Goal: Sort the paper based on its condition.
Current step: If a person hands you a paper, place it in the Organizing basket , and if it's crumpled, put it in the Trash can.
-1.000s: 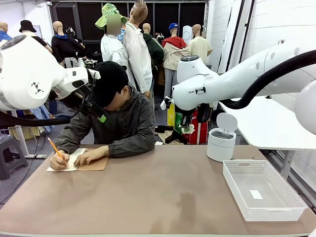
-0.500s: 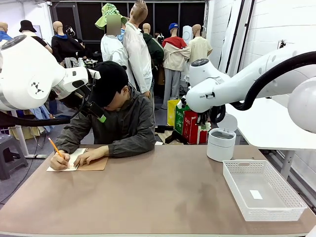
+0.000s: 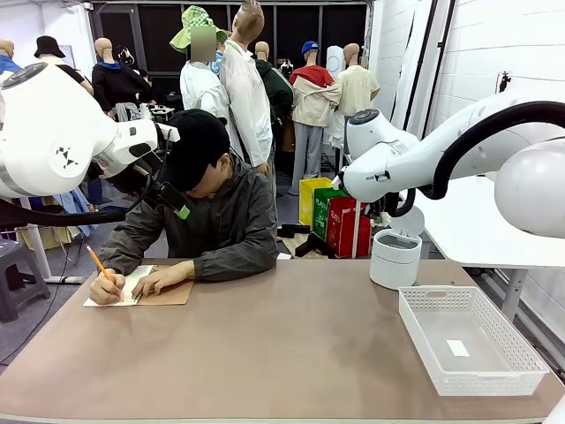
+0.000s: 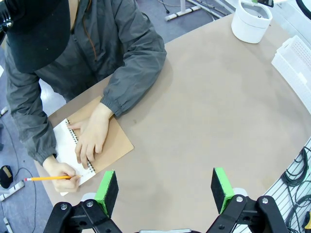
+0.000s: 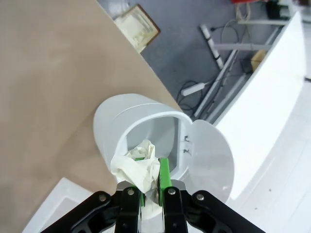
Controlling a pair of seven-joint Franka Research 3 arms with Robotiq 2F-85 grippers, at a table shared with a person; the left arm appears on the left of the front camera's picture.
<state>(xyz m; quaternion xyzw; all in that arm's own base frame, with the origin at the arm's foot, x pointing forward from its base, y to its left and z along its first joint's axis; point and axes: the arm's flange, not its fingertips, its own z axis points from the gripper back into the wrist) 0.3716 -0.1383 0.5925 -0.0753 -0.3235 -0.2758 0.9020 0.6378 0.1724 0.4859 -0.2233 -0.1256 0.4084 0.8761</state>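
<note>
While my right claw hangs over the open white bin, its jaws are pinched nearly together on the crumpled paper, which bulges out to one side of the pads. My left claw is spread wide and empty above the table, near the person's notebook.

You have bare brown tabletop across the middle. Blocked: person's forearms and kraft-covered spiral notebook far left, round white open-lidded bin far right, white perforated plastic basket near right.
</note>
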